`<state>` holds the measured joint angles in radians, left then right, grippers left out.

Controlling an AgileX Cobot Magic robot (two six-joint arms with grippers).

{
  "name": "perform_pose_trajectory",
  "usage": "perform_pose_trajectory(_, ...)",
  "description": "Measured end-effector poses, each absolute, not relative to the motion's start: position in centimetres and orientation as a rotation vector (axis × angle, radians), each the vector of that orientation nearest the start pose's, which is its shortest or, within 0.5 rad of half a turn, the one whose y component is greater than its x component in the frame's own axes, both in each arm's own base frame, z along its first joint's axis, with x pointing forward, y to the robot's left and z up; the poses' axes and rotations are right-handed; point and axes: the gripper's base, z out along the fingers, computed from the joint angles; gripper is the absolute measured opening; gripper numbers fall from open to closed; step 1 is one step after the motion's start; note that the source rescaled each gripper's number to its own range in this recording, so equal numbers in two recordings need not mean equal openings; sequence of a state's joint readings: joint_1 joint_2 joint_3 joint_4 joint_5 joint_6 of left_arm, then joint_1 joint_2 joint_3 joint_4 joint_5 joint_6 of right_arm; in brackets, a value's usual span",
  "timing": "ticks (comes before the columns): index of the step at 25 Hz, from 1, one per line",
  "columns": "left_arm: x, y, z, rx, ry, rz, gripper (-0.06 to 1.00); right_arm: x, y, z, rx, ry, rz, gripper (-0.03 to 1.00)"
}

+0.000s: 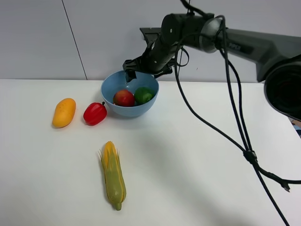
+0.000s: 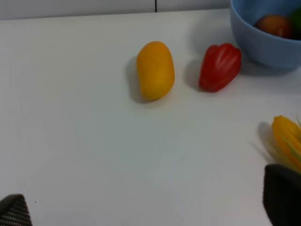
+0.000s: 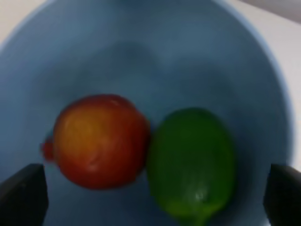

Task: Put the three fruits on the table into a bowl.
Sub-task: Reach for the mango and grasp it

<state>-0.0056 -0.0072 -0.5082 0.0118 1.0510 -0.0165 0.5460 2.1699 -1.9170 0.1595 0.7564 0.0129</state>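
The light-blue bowl point(image 1: 131, 111) point(image 2: 263, 47) point(image 3: 155, 56) stands at the back of the white table point(image 1: 197, 165). Inside it the red-yellow pomegranate point(image 1: 123, 98) point(image 2: 275, 26) point(image 3: 99, 141) and the green lime point(image 1: 143, 95) point(image 3: 193, 165) lie side by side, touching. The orange-yellow mango point(image 1: 64, 112) point(image 2: 155, 70) lies on the table well left of the bowl. My right gripper point(image 1: 140, 71) point(image 3: 150, 197) hovers just above the bowl, open and holding nothing. My left gripper point(image 2: 148, 207) is open and empty, high over bare table some way short of the mango; its arm is outside the exterior view.
A red bell pepper point(image 1: 95, 113) point(image 2: 220, 67) lies between the mango and the bowl. A yellow-green corn cob point(image 1: 114, 175) point(image 2: 288, 141) lies nearer the front of the table. The right arm's cables hang over the table's right half.
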Motion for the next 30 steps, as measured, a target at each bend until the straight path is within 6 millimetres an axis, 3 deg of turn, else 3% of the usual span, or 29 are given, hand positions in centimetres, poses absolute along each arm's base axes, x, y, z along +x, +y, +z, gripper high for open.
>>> perform_pose_trajectory(2,-0.7,0.1,28.0,-0.012,2.019,0.000,1.00,40.8,25.8,28.4,-0.572,2.399,0.416,0.77)
perform_pose_trajectory(4,-0.7,0.1,28.0,-0.012,2.019,0.000,1.00,38.9,24.3,33.9,-0.568,2.290,0.408,0.77)
perform_pose_trajectory(8,-0.7,0.1,28.0,-0.012,2.019,0.000,1.00,33.0,19.5,43.3,-0.522,2.088,0.345,0.78)
perform_pose_trajectory(9,-0.7,0.1,28.0,-0.012,2.019,0.000,1.00,31.2,17.7,45.2,-0.488,2.045,0.326,0.78)
perform_pose_trajectory(12,-0.7,0.1,28.0,-0.012,2.019,0.000,1.00,25.8,12.0,47.7,-0.358,2.009,0.250,0.78)
perform_pose_trajectory(15,-0.7,0.1,28.0,-0.012,2.019,0.000,1.00,20.2,6.2,47.0,-0.217,2.021,0.145,0.78)
perform_pose_trajectory(18,-0.7,0.1,28.0,-0.012,2.019,0.000,1.00,14.2,1.6,44.0,-0.044,2.053,0.033,0.78)
perform_pose_trajectory(20,-0.7,0.1,28.0,-0.012,2.019,0.000,1.00,10.3,-0.2,41.5,0.056,2.059,-0.025,0.78)
perform_pose_trajectory(23,-0.7,0.1,28.0,-0.012,2.019,0.000,1.00,5.0,-1.1,36.9,0.176,2.055,-0.062,0.78)
perform_pose_trajectory(25,-0.7,0.1,28.0,-0.012,2.019,0.000,1.00,2.8,-0.9,34.1,0.205,2.045,-0.054,0.78)
perform_pose_trajectory(30,-0.7,0.1,28.0,-0.012,2.019,0.000,1.00,-0.6,-0.5,29.2,0.184,1.972,-0.033,0.78)
